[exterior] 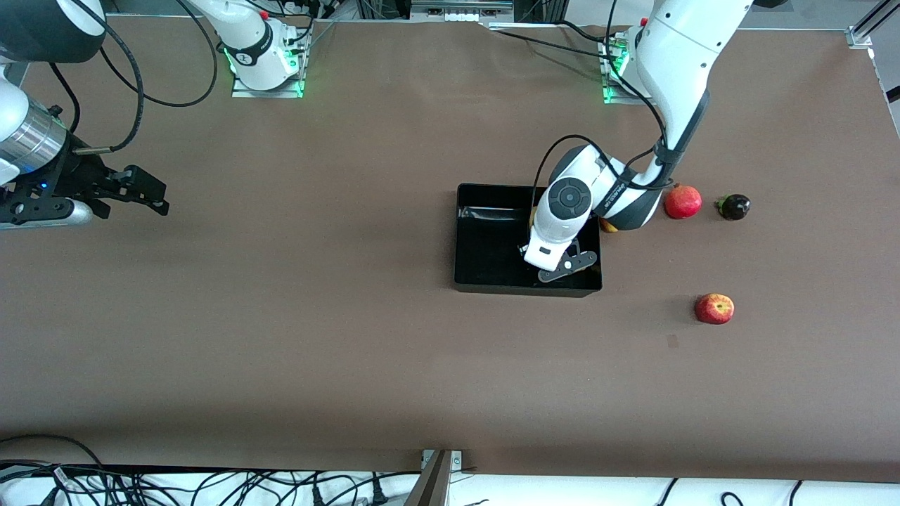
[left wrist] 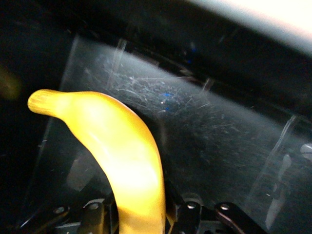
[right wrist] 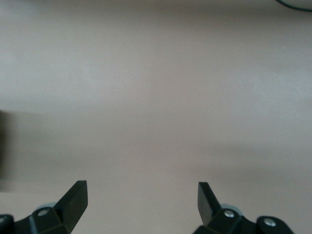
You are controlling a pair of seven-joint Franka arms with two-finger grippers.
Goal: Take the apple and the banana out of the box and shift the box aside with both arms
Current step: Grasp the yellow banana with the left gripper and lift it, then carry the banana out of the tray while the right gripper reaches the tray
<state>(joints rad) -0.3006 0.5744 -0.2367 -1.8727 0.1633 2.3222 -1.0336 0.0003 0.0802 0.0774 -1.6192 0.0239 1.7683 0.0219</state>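
My left gripper point(exterior: 567, 267) is down inside the black box point(exterior: 492, 188), shut on the yellow banana point(left wrist: 117, 141). In the left wrist view the banana runs out from between my left gripper's jaws point(left wrist: 141, 217) over the box's scratched floor point(left wrist: 219, 131). In the front view the arm hides the banana. The red apple point(exterior: 714, 308) lies on the table nearer the front camera than the box, toward the left arm's end. My right gripper point(exterior: 149, 197) waits open and empty over bare table at the right arm's end; it also shows in the right wrist view point(right wrist: 142, 195).
A round red pomegranate point(exterior: 683, 202) and a small dark fruit point(exterior: 733, 206) lie beside the box toward the left arm's end. A reddish-yellow fruit point(exterior: 609, 226) peeks out under the left arm's wrist. Cables hang along the table's front edge.
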